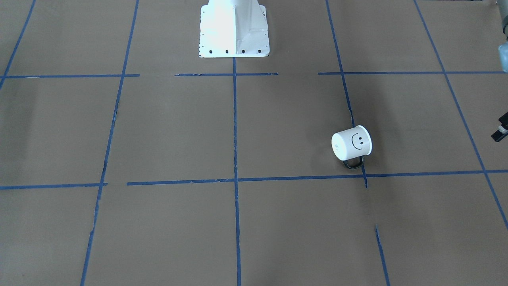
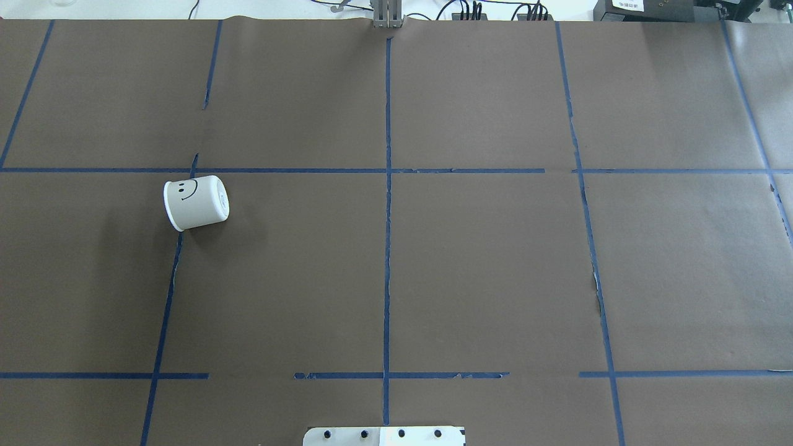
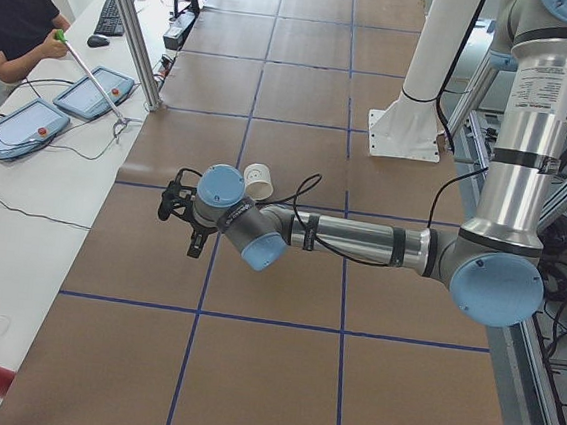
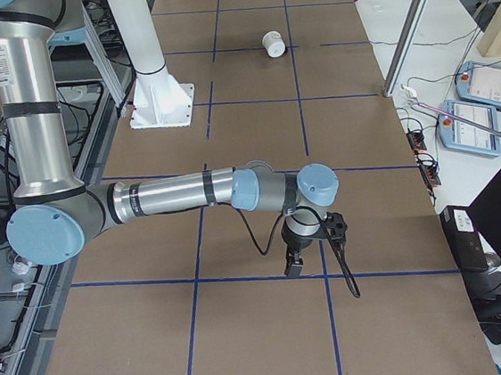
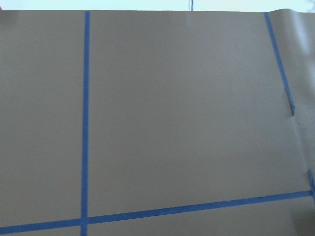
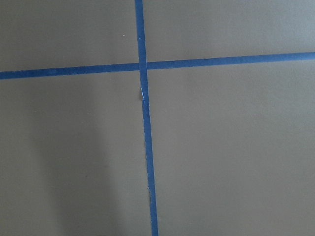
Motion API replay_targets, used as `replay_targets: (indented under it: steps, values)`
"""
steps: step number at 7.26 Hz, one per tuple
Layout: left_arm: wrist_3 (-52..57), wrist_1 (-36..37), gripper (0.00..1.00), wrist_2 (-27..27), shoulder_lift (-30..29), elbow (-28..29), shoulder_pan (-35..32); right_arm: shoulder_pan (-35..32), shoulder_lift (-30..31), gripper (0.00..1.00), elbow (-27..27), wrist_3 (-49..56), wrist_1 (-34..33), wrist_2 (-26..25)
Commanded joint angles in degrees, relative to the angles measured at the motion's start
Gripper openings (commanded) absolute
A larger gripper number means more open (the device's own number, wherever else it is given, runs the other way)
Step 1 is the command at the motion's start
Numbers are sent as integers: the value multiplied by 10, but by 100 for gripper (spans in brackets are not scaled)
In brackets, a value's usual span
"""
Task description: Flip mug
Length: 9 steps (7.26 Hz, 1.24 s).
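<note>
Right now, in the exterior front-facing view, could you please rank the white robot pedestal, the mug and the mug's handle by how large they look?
1. white robot pedestal, largest even though cropped by the top edge
2. mug
3. mug's handle, partly hidden under the mug

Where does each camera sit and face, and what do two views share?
Front-facing: across the table, facing the base plate; shows the mug, a sliver of the left arm.
Overhead: behind the base plate, looking forward and down; mug, no arm.
Left side: table's left end; left arm near, mug beyond.
Right side: opposite end; right arm near, mug far.
Left wrist: faces paper and tape; no body.
Right wrist: a tape crossing; no body.
Shared: front-facing and overhead show the same mug, mirrored.
</note>
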<state>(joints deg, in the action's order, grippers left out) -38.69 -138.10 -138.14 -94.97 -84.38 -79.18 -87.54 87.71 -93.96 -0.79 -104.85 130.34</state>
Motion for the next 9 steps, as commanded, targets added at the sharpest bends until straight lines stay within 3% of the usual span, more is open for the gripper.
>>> replay_targets:
  steps: [1, 3, 6, 9]
  values:
    - [-170, -173, 100, -2, 1, 44, 45, 0, 0, 100, 0, 0, 0, 0]
    - [-270, -273, 100, -5, 15, 51, 74, 0, 0, 100, 0, 0, 0, 0]
    - [-419, -467, 100, -1, 15, 107, 122, 0, 0, 100, 0, 0, 0, 0]
    - [-545, -566, 100, 100, 15, 109, 189, 0, 0, 100, 0, 0, 0, 0]
